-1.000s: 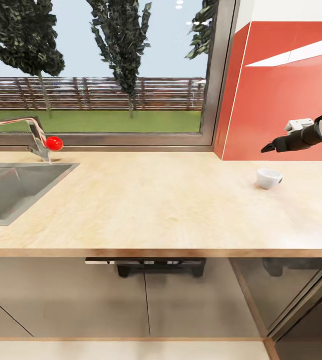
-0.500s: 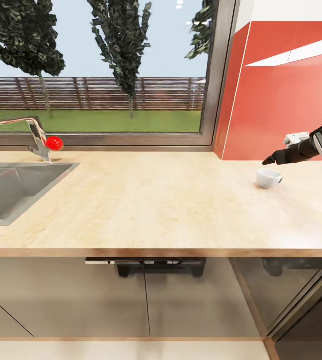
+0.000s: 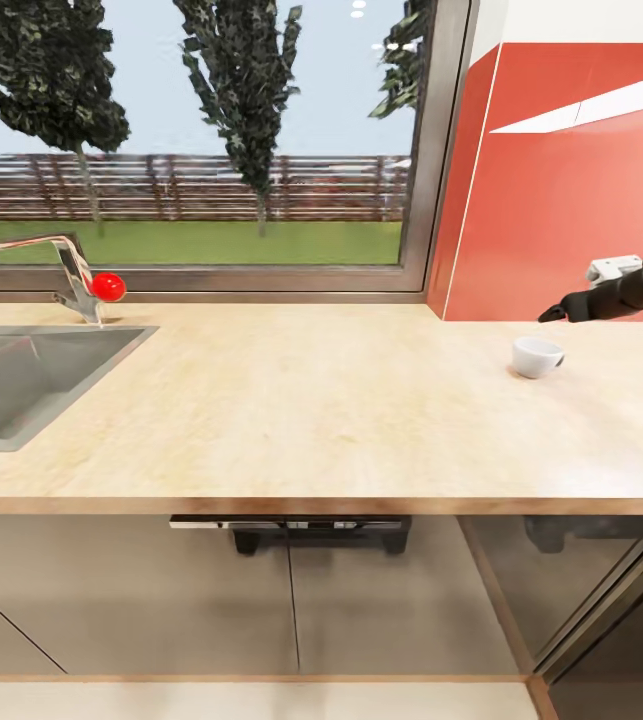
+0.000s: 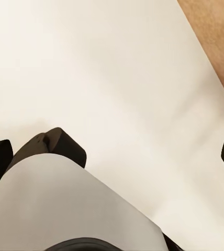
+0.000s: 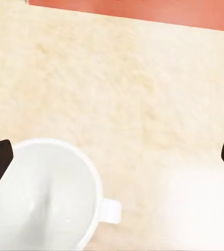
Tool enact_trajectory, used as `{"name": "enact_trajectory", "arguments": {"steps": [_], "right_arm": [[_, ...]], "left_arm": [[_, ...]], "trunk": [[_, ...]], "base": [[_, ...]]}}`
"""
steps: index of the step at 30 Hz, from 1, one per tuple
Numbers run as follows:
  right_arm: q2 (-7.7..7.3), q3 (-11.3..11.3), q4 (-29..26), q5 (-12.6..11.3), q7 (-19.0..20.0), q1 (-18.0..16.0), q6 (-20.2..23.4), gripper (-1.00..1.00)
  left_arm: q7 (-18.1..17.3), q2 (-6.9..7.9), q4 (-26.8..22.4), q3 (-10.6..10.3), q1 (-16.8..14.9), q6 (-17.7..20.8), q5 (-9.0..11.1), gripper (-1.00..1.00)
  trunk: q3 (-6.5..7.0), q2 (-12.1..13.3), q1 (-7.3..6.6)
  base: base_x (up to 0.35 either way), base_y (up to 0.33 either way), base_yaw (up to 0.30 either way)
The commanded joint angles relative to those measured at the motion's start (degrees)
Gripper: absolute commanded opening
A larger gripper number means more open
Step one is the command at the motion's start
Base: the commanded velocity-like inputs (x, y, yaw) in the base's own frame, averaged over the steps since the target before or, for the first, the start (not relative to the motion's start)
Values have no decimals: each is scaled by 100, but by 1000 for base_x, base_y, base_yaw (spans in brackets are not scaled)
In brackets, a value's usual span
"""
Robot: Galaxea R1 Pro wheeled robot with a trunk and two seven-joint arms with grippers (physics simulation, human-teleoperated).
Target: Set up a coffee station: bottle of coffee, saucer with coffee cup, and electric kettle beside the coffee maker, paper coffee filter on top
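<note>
No legible text, labels, brands, numbers or signs in any view. The cup (image 3: 537, 356), tabletop (image 3: 311, 410) and red wall panel (image 3: 561, 200) all carry plain, unmarked surfaces.

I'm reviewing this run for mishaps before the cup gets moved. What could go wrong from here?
The coffee cup stands bare on the countertop, with no saucer under it, so it may end up wrongly placed. The right pincer hangs open just behind and above the cup; a careless descent could knock or tip it. The cup's handle sticks out sideways, so a finger might catch it.
</note>
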Motion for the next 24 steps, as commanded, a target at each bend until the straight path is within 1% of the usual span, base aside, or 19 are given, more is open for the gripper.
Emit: {"name": "enact_trajectory", "arguments": {"steps": [1,2,3,4,6,7,8,11,15,20,24], "right_arm": [[-11,26,-10,72,56,-5,-9,100],[-13,28,-11,108,57,-5,-14,100],[-15,32,-12,224,59,-5,-35,100],[-17,34,-13,488,75,-5,-163,100],[-18,32,-12,663,92,-5,-288,100],[-18,30,-6,851,108,-5,-431,100],[-19,30,-1,922,114,-5,-487,100],[-19,30,14,1008,121,-5,-554,100],[-19,32,19,1039,178,-5,-579,100],[-19,33,20,1053,573,-5,-593,100],[-19,36,27,1055,664,-5,-610,100]], "left_arm": [[-23,-1,10,45,-5,-21,-42,100],[-23,-1,10,45,-5,-21,-42,100],[-23,-2,10,45,-5,-20,-42,100],[-23,-2,9,45,-5,-22,-42,100],[-23,-4,9,45,-5,-20,-42,100],[-23,-3,9,45,-5,-20,-42,100],[-23,-3,9,45,-5,-19,-42,100],[-23,-3,9,45,-5,-22,-42,100],[-23,-2,9,45,-5,-22,-42,100],[-23,-2,9,45,-5,-22,-42,100],[-23,-2,9,45,-5,-22,-42,100]], "trunk": [[-6,-2,-1],[-6,-2,-1],[-6,-2,-1],[-6,-2,-1],[-6,-2,-1],[-6,-2,-1],[-6,-2,-1],[-6,-2,-1],[-6,-2,-1],[-6,-2,-1],[-6,-2,-1]], "base": [[0,0,0],[0,0,0],[0,0,0],[0,0,0],[0,0,0],[0,0,0],[0,0,0],[0,0,0],[0,0,0],[0,0,0],[0,0,0]]}}
